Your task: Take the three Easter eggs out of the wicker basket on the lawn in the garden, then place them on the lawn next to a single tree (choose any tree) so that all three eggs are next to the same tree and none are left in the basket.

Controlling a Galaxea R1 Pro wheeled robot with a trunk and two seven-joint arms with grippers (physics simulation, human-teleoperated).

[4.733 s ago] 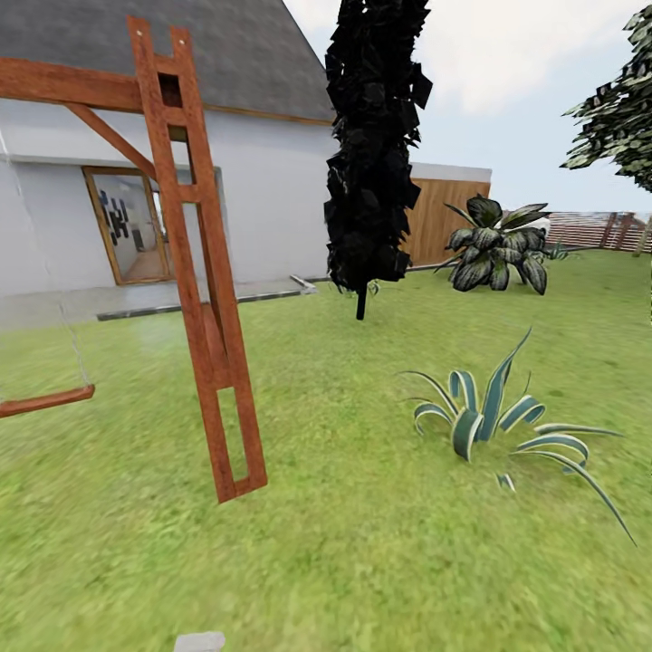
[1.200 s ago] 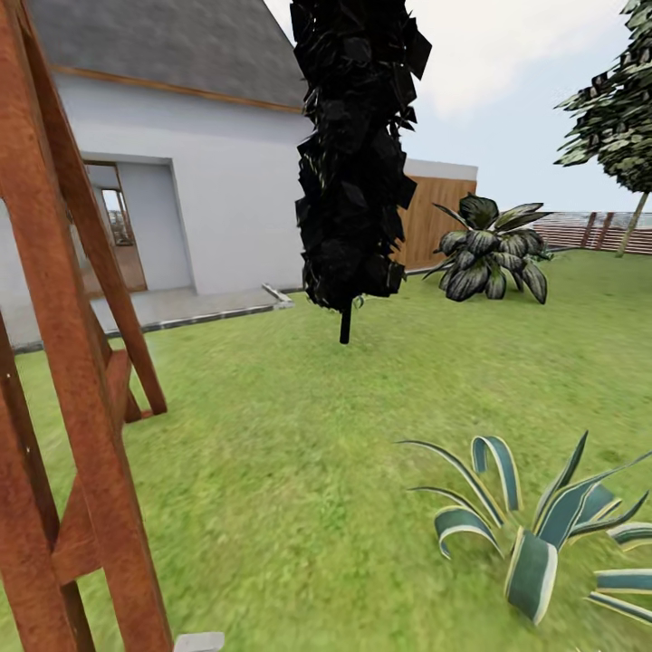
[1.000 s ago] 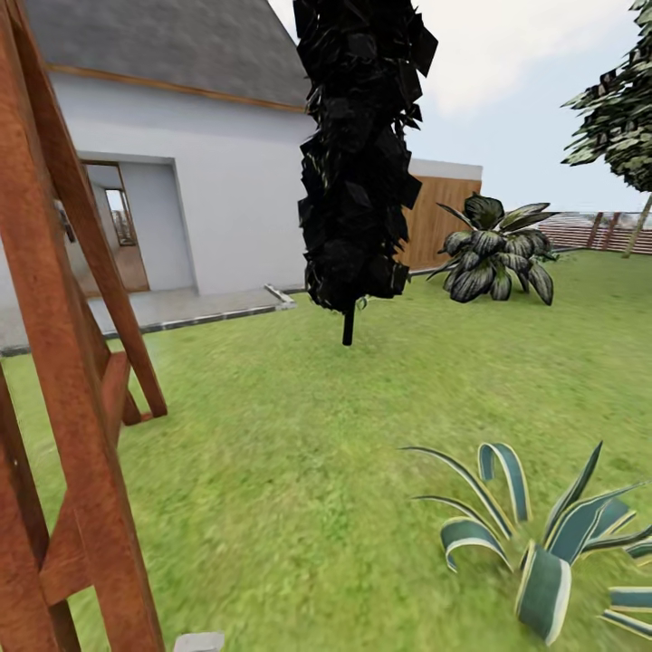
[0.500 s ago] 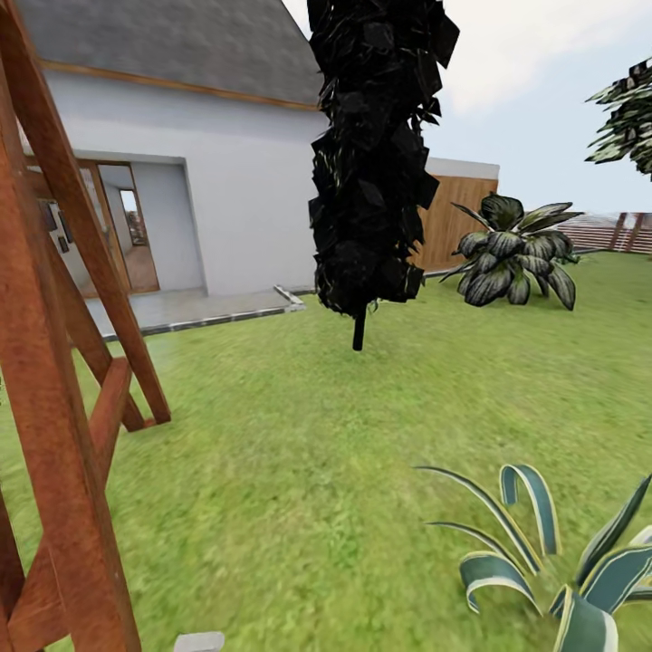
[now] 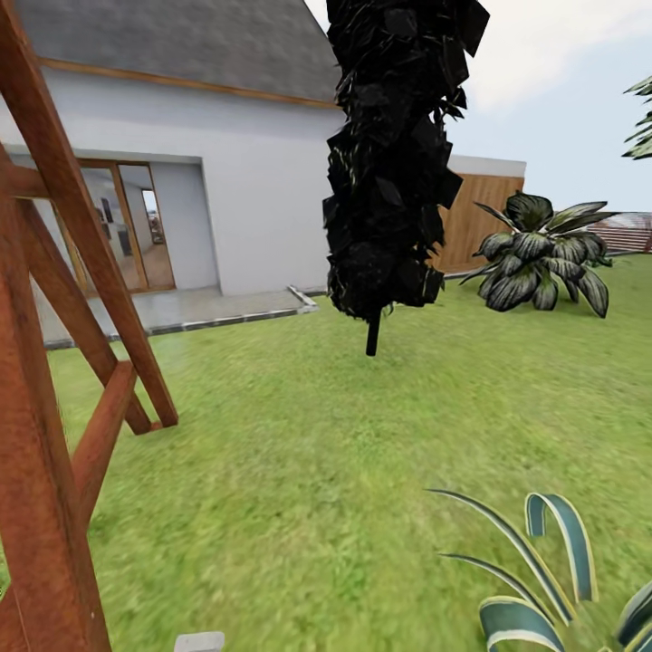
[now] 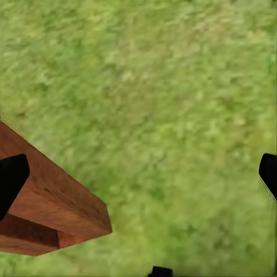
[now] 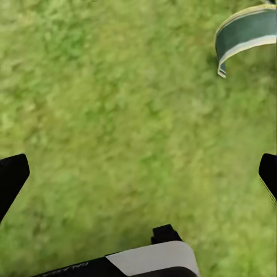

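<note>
**On the move across the lawn, eggs and basket yet to be found**

The robot is travelling, and none of the 3 Easter eggs, nor the wicker basket, can be placed from these pictures, so which way they lie from either pincer cannot be told, nor which arm is nearer.

What both pincers have under them is the lawn (image 5: 299, 471). The left gripper (image 6: 138, 173) points down at bare grass, its 2 black fingertips (image 6: 11, 179) far apart at the frame's edges with nothing between them. Close beneath and to one side of it sits the squared end of a red-brown wooden beam (image 6: 52, 202), belonging to the wooden frame (image 5: 54, 362) that stands at the robot's left in the head view. The right gripper (image 7: 138, 173) is likewise spread wide and empty over grass, with a striped leaf tip (image 7: 245, 34) of the agave plant (image 5: 543, 580) just beyond it, on the robot's right.

Ahead stand a tree with black foliage (image 5: 394, 154) on a thin dark trunk, a broad-leaved shrub (image 5: 543, 254) and a white house (image 5: 235, 181). A few green-grey leaves (image 5: 641, 127) reach in at the far right edge; these may belong to a tree fit for the eggs, though the trunk is out of view.

My judgement: the search comes first, and the left arm's closeness to the beam is the thing to mind while turning.
</note>
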